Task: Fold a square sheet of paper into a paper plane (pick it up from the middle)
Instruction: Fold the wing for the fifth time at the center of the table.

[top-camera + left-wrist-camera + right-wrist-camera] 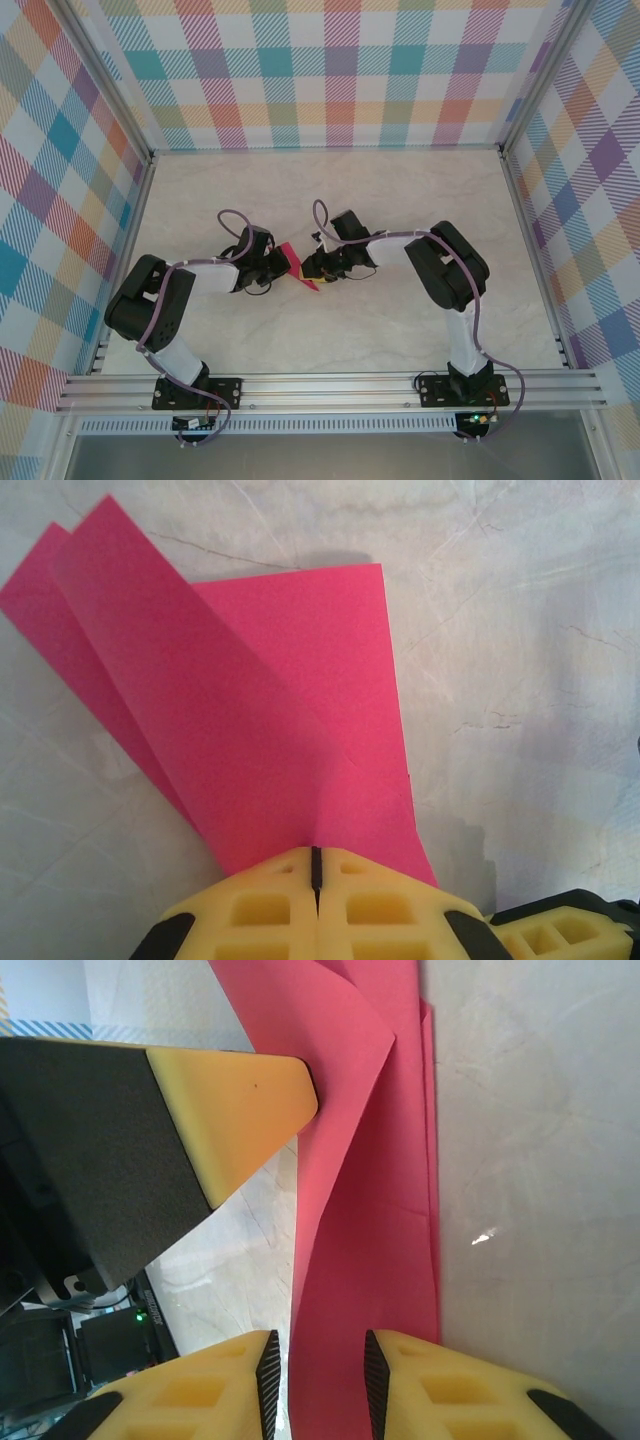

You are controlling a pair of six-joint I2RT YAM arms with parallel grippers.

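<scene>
At the middle of the top view, your left gripper [278,268] sits just left of the square sheet of paper [296,263], fingers pressed together, pinching its edge. Just right of it, your right gripper [320,268] stands parted, with the sheet passing through the gap. In the right wrist view, the creased sheet's long axis runs top to bottom.

Folded magenta paper [300,680], overlapping flaps

The light was bright and even, coming from above. The pink paper [300,710] cast a soft grey shadow on the pale table [520,630], which showed one small glint.
</scene>
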